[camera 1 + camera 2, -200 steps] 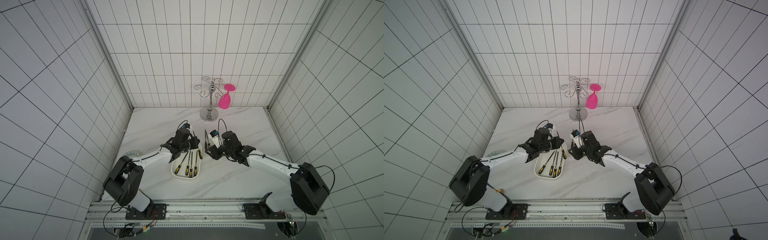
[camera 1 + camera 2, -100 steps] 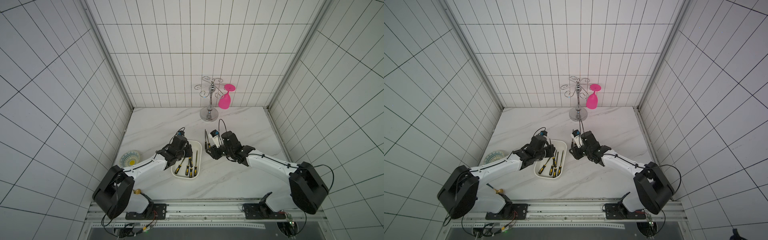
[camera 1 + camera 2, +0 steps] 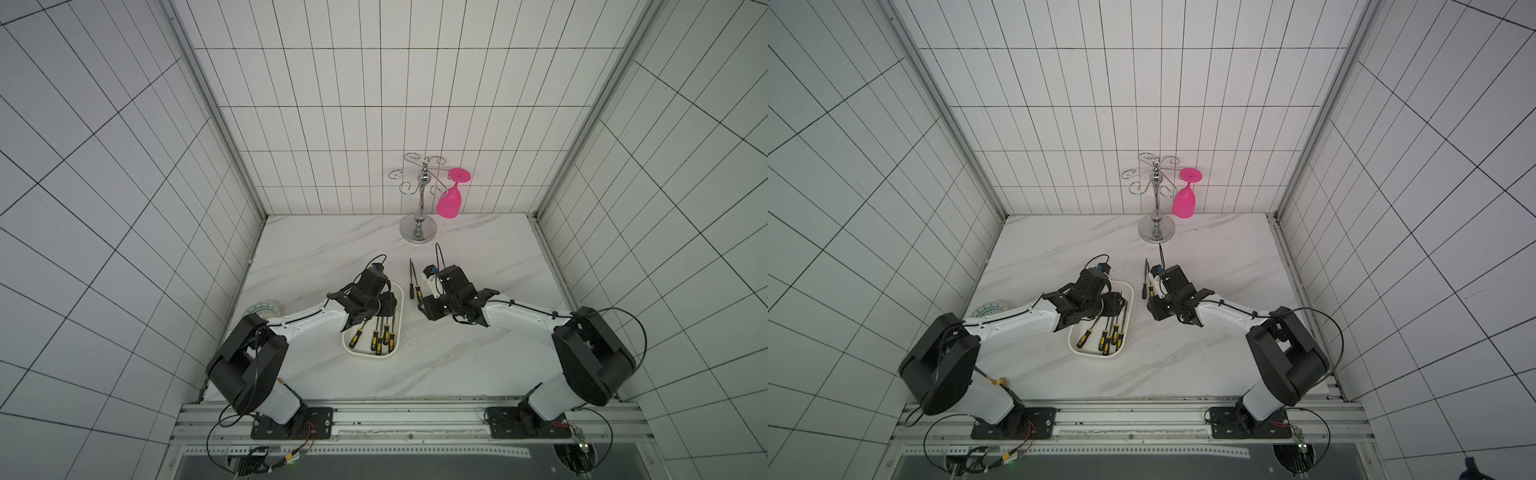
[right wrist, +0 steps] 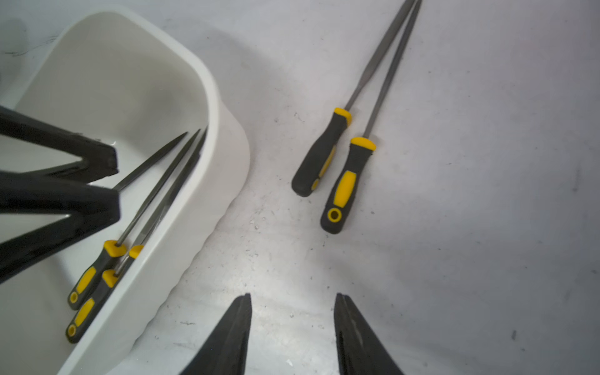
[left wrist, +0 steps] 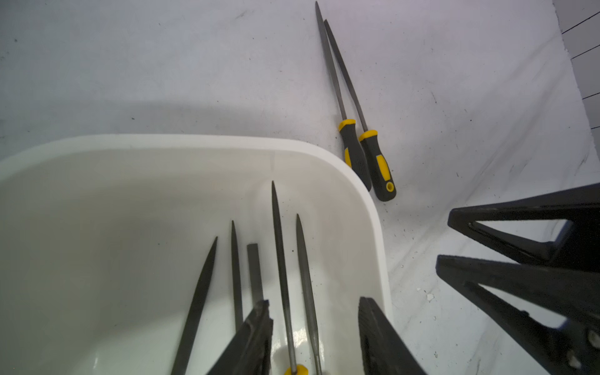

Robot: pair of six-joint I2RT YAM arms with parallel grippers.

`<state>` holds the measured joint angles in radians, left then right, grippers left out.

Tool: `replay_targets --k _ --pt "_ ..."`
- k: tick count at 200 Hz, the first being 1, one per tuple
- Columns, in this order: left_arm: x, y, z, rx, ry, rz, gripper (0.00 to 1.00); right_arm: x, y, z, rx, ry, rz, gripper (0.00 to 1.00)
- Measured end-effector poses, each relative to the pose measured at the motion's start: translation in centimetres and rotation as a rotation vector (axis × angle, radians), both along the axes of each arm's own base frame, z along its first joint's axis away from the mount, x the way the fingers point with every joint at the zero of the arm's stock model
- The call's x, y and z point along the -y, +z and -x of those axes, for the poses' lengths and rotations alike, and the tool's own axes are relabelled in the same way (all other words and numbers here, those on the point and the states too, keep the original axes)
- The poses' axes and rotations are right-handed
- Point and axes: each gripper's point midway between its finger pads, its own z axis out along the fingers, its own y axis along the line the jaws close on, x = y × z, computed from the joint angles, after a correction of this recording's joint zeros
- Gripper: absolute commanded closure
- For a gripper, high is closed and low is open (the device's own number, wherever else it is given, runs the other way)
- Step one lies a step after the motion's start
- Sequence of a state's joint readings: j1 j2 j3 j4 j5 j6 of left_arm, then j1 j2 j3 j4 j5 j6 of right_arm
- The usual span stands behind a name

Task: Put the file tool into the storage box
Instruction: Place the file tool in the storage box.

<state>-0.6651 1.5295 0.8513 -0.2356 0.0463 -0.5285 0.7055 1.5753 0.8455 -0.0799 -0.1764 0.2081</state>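
Left wrist view: the white storage box [image 5: 194,143] already holds five files [image 5: 281,259]. The left gripper [image 5: 313,311] hangs over them, jaws parted, gripping nothing, though perhaps brushing a shaft. The right gripper [image 4: 292,302], jaws likewise apart and empty, hovers short of two loose files [image 4: 344,185] on the table [image 4: 454,259] beside the box. Likely next move: descend and close on one handle.

Both top views: left tool [image 3: 382,307] covers the far end of the storage box [image 3: 400,328]; blades of the boxed files [image 3: 376,338] are hidden under it. Left wrist: their handles are cut off by the frame edge behind the tool. Right wrist: tips of the loose files [image 4: 344,181] ahead of the right tool [image 4: 292,296] run out of frame. Patterned plate [image 3: 259,309] is partly hidden behind the left arm [image 3: 307,326].
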Motion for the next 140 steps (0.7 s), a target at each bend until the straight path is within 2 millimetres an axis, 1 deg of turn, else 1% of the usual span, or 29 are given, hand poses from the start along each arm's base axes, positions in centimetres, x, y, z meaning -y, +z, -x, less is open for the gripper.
replay_targets --k 29,55,85,140 --pt "0.0 -0.3 0.0 -0.010 -0.002 -0.010 0.51 1.3 -0.4 -1.3 -0.006 -0.058 0.012 0.54" --pt "0.0 -0.2 0.0 -0.009 -0.002 -0.010 0.51 1.3 -1.0 -2.2 -0.017 -0.078 0.022 0.54" --pt "0.0 -0.2 0.0 -0.008 -0.004 -0.010 0.51 1.0 -1.8 -2.6 -0.034 -0.081 0.032 0.54" --pt "0.0 -0.2 0.0 -0.006 -0.004 -0.011 0.50 -0.5 -1.4 -4.6 -0.023 -0.081 0.023 0.54"
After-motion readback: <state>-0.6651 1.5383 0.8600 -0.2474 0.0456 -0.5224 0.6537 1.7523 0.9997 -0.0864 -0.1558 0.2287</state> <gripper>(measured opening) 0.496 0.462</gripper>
